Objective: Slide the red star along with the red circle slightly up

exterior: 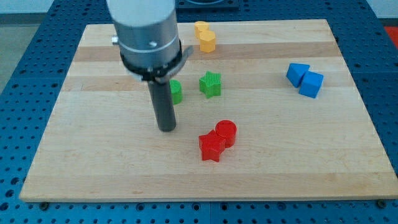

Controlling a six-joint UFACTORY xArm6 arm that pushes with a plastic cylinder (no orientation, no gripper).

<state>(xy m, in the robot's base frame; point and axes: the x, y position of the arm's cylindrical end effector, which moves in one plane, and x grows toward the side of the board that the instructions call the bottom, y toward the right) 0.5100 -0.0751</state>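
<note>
Red star (211, 148) sits touching the red circle (226, 133), which is just up and right of it, so both can slide together. My tip (166, 129) rests on the desk (93, 168), left of the star, not touching. No end effector jaws here, only a rod. No writing shows.

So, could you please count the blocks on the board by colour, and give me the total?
Red: 2, the red star and the red circle, touching.
Green: 2, the green star and a green block partly hidden behind my rod.
Yellow: 2, yellow blocks stacked close at the view's top.
Blue: 2, blue blocks at the view's right.
Total: 8.
My tip is left of the red pair.
</note>
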